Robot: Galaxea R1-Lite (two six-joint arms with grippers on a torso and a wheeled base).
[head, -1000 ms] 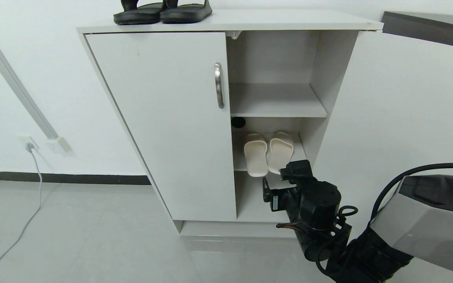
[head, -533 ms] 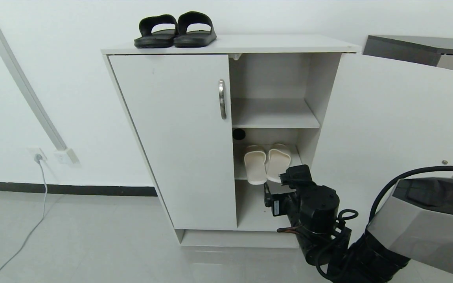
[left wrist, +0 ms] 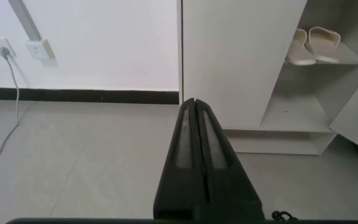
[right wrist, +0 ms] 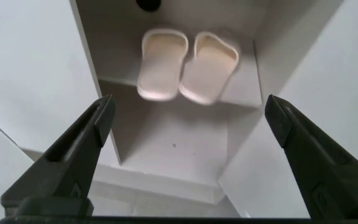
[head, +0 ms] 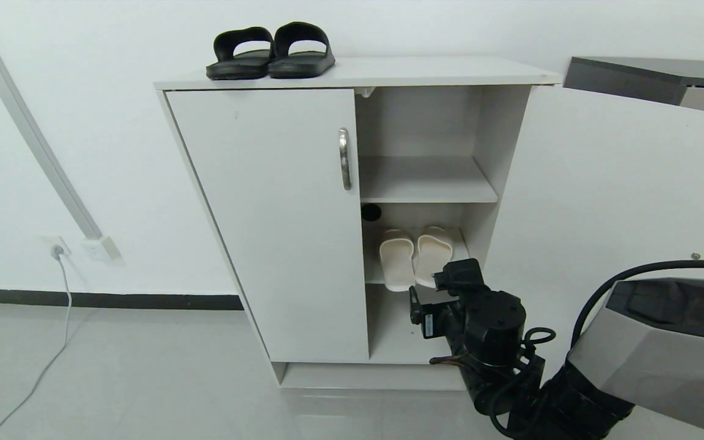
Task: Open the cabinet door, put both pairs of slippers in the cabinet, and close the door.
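**Cabinet check: right side open, one pair shelved, one pair on top**

Noting a white wall [head: 83,122] behind and a grey tiled floor [head: 113,379] below. Finding the white cabinet [head: 425,70] standing on that floor against the wall. Recording its right door [head: 602,201] standing well out toward the near right, exposing the right compartment and its shelves. Recording its left door [head: 266,226] lying shut, flush with the frame, with a metal handle [head: 344,159] running upright along its right edge.

Locating the right arm [head: 492,330] coming in low from the near right, ending just near of the open compartment. Seeing the right gripper [right wrist: 188,99] facing the lower shelf [right wrist: 248,78], jaws standing wide apart and gripping nothing. Seeing the left gripper [left wrist: 194,109] hanging over the floor to the near left of the cabinet, jaws pressing together with nothing between them.

Placing the white slippers [head: 416,256] inside the cabinet on the lower shelf, lying side by side and touching, near ends reaching the shelf's front edge. Placing the black slippers [head: 271,54] outside, sitting side by side on the cabinet top, above the shut left door. Noting a dark round hole [head: 371,212] in the back panel just above the white pair. Noting a wall socket [head: 55,250] with a cable [head: 46,360] trailing down to the floor, well left of the cabinet.
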